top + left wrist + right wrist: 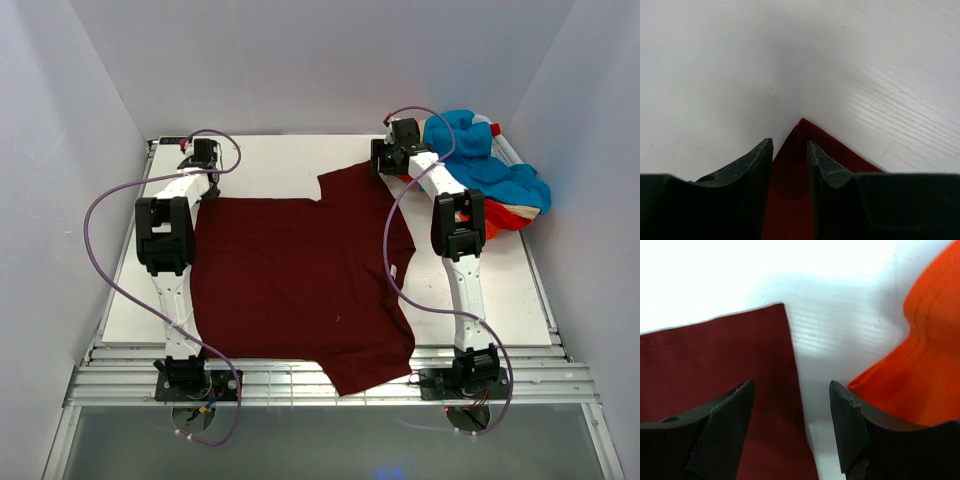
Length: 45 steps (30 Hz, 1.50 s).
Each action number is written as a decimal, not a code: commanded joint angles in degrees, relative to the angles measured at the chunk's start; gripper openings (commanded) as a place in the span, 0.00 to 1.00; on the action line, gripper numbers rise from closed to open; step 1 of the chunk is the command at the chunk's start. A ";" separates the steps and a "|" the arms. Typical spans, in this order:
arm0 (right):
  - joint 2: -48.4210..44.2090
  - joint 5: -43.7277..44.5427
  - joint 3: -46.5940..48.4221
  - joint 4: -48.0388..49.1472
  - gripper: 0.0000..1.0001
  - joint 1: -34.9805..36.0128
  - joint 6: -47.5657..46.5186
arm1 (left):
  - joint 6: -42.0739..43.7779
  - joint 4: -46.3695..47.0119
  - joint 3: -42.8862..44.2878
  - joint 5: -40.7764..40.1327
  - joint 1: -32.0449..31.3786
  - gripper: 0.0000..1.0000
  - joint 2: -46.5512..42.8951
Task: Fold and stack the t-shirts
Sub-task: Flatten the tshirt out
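White tabletop, maroon t-shirt spread out, no fold yet; left gripper part-open astride its far-left corner, right gripper wide open, empty; orange shirt and turquoise shirt wait far right.

Bare table lies beyond the maroon shirt; piled shirts block far-right corner.

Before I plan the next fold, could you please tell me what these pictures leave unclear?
Top view: the right arm covers part of the turquoise and orange pile; shirt count unclear.
Left wrist view: whether the left gripper touches the maroon shirt; its own fingers hide the contact.
Right wrist view: the frame edge cuts off the orange shirt.
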 commanded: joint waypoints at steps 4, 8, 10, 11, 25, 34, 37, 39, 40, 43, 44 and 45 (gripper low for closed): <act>2.34 -2.31 1.86 1.05 0.68 -0.21 1.06 | -0.54 -0.97 1.04 -0.68 0.67 0.44 -0.35; 3.05 -2.93 1.42 0.96 0.67 -0.21 0.97 | -0.80 -0.89 0.51 -0.24 0.67 0.44 0.00; 3.31 -3.37 1.24 0.52 0.62 -0.12 0.89 | -0.98 -0.97 0.42 -0.15 0.67 0.44 0.35; 3.40 -4.24 1.24 0.26 0.59 -0.12 0.89 | -0.98 -1.06 0.42 0.02 0.67 0.44 0.53; 3.66 -3.11 -1.05 -4.05 0.10 4.36 -2.54 | -1.15 -0.98 -0.28 0.55 0.67 0.44 -0.08; 0.77 2.43 -4.03 -4.23 0.08 4.98 -4.03 | -0.89 -0.97 0.60 0.82 2.77 0.41 1.05; -0.11 2.52 -4.82 -4.05 0.08 4.98 -4.21 | -0.45 -1.06 1.30 0.99 2.86 0.39 2.28; -0.99 2.43 -5.96 -3.70 0.08 4.98 -4.30 | -0.36 -0.97 1.83 1.08 2.95 0.38 2.99; -1.26 2.26 -6.40 -3.26 0.08 5.07 -4.30 | -0.36 -0.97 2.00 1.69 3.04 0.38 3.25; -2.40 2.43 -7.64 -3.00 0.08 4.98 -4.74 | -0.36 -0.97 2.88 2.66 3.13 0.36 4.83; -2.84 2.60 -7.73 -3.08 0.08 5.07 -4.91 | -0.27 -1.06 2.97 3.18 3.21 0.36 5.45; -3.10 2.78 -7.99 -3.26 0.08 4.98 -5.00 | -0.27 -0.98 2.97 3.45 3.21 0.34 5.80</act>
